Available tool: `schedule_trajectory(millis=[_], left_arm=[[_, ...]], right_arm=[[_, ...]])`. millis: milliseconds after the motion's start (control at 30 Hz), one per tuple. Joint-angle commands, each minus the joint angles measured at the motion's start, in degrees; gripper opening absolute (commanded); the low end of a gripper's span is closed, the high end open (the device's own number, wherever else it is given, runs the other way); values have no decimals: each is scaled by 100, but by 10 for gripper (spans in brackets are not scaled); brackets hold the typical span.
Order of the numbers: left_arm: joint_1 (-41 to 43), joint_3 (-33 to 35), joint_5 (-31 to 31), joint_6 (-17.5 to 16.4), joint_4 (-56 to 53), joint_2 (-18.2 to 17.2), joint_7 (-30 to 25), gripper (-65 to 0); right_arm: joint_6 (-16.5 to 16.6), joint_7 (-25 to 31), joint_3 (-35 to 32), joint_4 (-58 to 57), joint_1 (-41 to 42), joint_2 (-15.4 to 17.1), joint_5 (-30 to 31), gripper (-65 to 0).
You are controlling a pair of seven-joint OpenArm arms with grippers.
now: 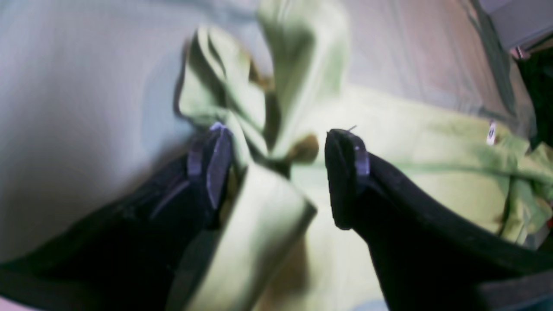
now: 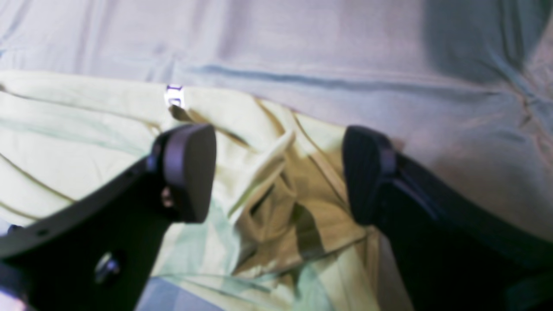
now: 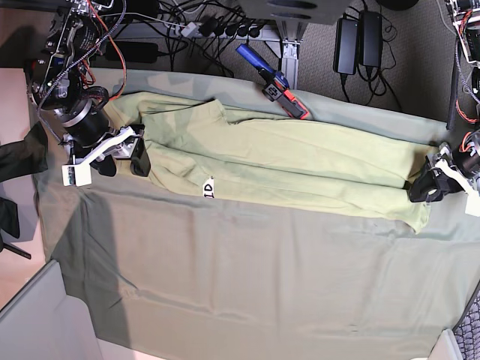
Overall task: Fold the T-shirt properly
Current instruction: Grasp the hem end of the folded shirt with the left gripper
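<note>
The pale yellow-green T-shirt [image 3: 300, 161] lies stretched out lengthwise across the table cloth, its white label [image 3: 208, 187] on the near edge. My right gripper [image 3: 124, 160] is at the shirt's left end. In the right wrist view it [image 2: 278, 172] is open, jaws wide over crumpled shirt folds [image 2: 276, 203], with the label [image 2: 174, 96] just beyond. My left gripper [image 3: 424, 187] is at the shirt's right end. In the blurred left wrist view it [image 1: 281, 168] is open, with a bunched fold of shirt [image 1: 259, 108] standing between the fingers against the left finger [image 1: 216, 164].
The dull grey-green table cloth [image 3: 225, 277] covers the table. A blue and red tool [image 3: 274, 82] lies on its far edge. Power bricks [image 3: 358, 41] and cables lie beyond it. A dark garment [image 3: 19, 157] hangs at the left edge.
</note>
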Motion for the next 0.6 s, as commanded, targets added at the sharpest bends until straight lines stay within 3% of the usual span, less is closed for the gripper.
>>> schedule_trajectory(millis=[0,367,433,500,567], left_arm=[[-101,-22,-85,-37,76,-79,-107,-272],[-133,63,72,-35,-420,240,-299,-278],[-146,61,179,-35,-485,236,-372,-350],[-164,61,181,-70,-487,236,-365,-507],[-162,61,197,-224,-487,236,-367,-621]], right_arm=[[354,109,48,103,59,76,92,-205],[356,44,48,103,59,76,90,-205],[354,44,48,103,59,76,90,-205],[356,44,48,103,59,76,90,-205],[356,44,48,103,59,76,90,-205]])
